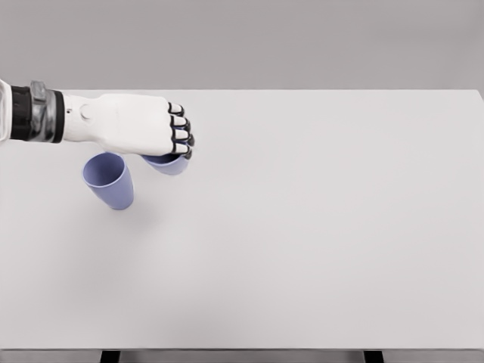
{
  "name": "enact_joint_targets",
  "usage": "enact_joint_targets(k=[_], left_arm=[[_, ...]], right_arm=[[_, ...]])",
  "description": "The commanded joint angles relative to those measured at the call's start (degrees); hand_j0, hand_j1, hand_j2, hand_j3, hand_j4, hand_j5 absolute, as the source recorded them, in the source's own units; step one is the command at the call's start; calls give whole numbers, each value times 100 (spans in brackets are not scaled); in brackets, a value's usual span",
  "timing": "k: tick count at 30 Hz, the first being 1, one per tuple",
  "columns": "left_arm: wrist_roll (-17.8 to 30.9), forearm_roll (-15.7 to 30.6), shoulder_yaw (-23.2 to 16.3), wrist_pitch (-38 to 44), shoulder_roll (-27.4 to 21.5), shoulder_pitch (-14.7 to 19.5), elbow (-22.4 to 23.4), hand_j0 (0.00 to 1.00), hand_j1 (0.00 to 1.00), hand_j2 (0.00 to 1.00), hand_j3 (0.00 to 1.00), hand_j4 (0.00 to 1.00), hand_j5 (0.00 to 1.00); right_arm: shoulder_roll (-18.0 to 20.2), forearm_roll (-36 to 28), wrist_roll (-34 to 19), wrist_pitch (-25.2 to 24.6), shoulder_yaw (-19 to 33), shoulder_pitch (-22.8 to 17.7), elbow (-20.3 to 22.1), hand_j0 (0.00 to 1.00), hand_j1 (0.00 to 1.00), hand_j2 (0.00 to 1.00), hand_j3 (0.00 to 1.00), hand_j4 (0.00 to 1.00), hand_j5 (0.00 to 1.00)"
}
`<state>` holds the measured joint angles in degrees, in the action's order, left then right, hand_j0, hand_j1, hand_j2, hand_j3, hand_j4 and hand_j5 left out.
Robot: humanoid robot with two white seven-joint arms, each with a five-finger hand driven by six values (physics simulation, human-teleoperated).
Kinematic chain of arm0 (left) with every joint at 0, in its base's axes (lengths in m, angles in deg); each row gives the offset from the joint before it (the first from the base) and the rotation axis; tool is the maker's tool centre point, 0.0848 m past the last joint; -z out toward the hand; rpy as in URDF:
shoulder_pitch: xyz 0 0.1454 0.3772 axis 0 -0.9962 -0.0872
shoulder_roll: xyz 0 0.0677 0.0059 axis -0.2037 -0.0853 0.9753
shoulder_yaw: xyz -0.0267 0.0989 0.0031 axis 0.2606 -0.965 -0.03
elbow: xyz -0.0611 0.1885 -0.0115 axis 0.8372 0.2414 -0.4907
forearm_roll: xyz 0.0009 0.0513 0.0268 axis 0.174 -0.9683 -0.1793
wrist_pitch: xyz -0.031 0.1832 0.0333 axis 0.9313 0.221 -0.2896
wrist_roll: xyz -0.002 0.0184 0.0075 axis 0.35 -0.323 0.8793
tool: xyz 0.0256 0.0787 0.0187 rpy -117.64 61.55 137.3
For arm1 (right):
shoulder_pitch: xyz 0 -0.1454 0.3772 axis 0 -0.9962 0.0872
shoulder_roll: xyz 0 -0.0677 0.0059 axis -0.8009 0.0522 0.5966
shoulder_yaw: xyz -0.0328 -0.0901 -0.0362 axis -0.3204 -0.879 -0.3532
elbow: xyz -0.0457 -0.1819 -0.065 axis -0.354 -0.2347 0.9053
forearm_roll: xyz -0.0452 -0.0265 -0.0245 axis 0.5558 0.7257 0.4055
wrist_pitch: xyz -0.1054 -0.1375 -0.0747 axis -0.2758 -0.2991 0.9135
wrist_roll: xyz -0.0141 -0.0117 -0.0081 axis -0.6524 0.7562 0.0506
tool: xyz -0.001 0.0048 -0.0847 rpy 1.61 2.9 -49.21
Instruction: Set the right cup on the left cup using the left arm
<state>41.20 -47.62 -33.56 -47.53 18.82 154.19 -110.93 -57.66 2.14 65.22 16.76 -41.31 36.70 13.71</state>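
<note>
While the white table [318, 227] fills the view, the left hand [140, 125] reaches in from the left, fingers [180, 136] curled over a periwinkle cup [169, 163] held beneath the palm. A second periwinkle cup [110, 180] stands below the wrist, just beside the held one.

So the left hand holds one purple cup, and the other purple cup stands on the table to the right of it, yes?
Not quite. In the head view the left hand holds one cup, but the other cup stands on the table to its left, not its right.
</note>
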Motion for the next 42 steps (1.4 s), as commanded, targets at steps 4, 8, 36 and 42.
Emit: enact_joint_targets(k=[4, 8, 36, 42], left_arm=[[-11, 19, 10, 6, -113, 26, 4, 64, 64, 64, 64, 64, 64], [-11, 19, 10, 6, -174, 53, 4, 64, 64, 64, 64, 64, 64], [-29, 63, 72, 6, -772, 360, -5, 64, 64, 64, 64, 64, 64], [-29, 63, 72, 6, -930, 360, -5, 64, 64, 64, 64, 64, 64]], right_arm=[[0, 3, -1, 0, 0, -9, 0, 100, 100, 100, 100, 100, 100], [0, -6, -1, 0, 0, -9, 0, 100, 100, 100, 100, 100, 100], [0, -6, -1, 0, 0, -9, 0, 100, 100, 100, 100, 100, 100], [0, -6, -1, 0, 0, 0, 0, 100, 100, 100, 100, 100, 100]])
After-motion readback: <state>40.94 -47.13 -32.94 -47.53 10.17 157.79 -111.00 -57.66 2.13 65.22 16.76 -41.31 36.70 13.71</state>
